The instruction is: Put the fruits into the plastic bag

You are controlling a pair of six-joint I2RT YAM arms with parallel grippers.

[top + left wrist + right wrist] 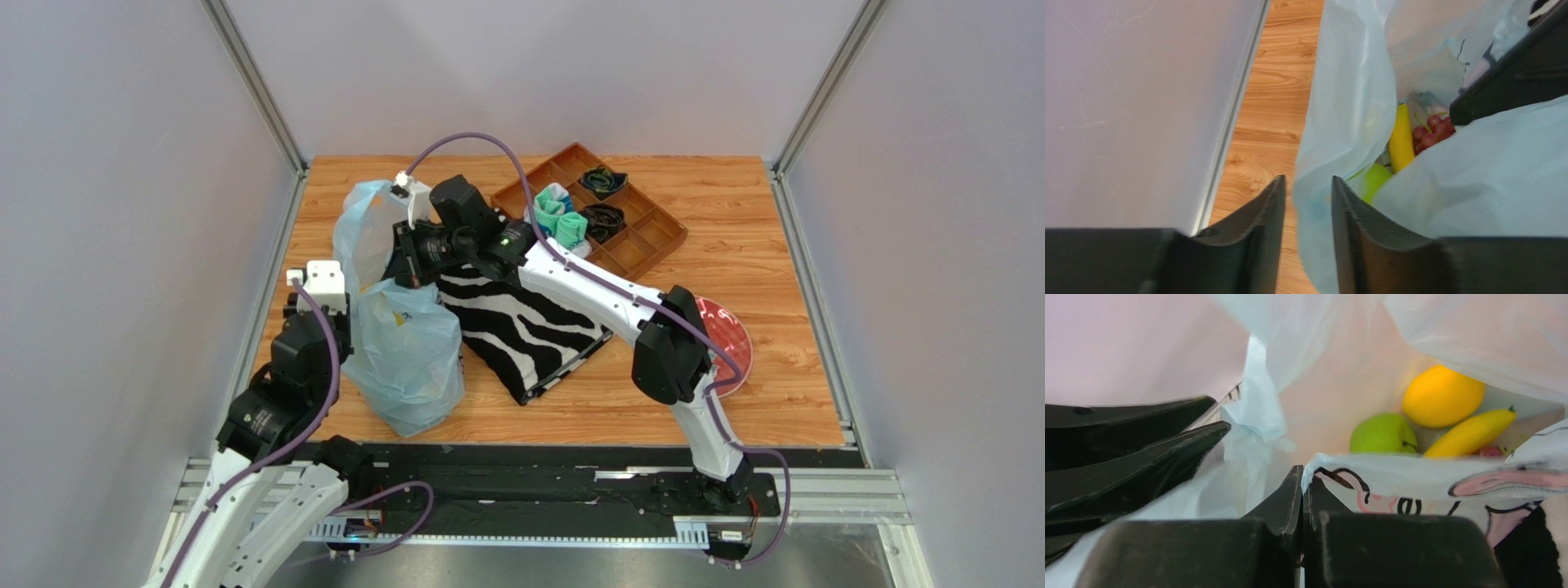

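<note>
The light-blue plastic bag point(411, 343) stands at the table's left, its mouth held up. My right gripper point(400, 255) is shut on the bag's printed rim point(1413, 478), fingertips together point(1303, 473). Inside the bag, the right wrist view shows a yellow lemon point(1441, 395), a green apple point(1382, 433), a banana point(1471, 432) and a bit of the grapes point(1490, 451). My left gripper point(1308, 180) stands with its jaws a little apart, the bag's left rim point(1346, 110) between them. The left wrist view shows the banana point(1401, 141), grapes point(1432, 130) and apple point(1376, 180). The dark green fruit is hidden.
A zebra-striped cloth point(528, 325) lies right of the bag under the right arm. A brown compartment tray point(638, 239) with teal socks point(562, 221) sits at the back. A red disc point(726, 333) lies at the right. The left wall point(1137, 110) is close to the bag.
</note>
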